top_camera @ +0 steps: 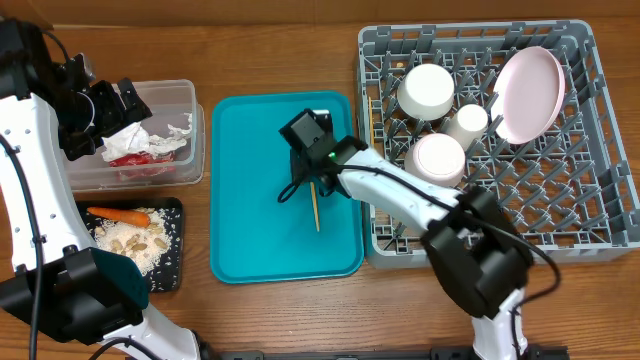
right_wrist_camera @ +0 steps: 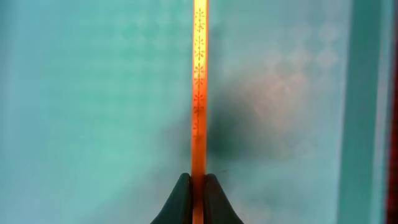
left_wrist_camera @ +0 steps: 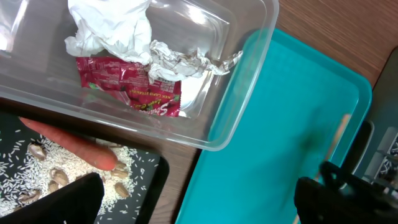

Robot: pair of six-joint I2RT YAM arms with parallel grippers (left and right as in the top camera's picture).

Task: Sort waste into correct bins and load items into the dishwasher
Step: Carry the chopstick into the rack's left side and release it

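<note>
Chopstick (right_wrist_camera: 199, 81) sits mid teal tray (top_camera: 250, 200), one end pinched in our right gripper (right_wrist_camera: 198, 185); we should lift it level before crossing to the dish rack (top_camera: 560, 210); left gripper (top_camera: 118, 100) gapes wide

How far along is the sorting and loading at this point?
Done: napkin and wrapper lie in the clear tub; carrot and rice scraps lie on the black tray; plate, two bowls and cup sit in the dish rack.
In hand: the right gripper is shut on a patterned stick, apparently a chopstick, at the teal tray.
Left: that stick probably goes to the rack.
</note>
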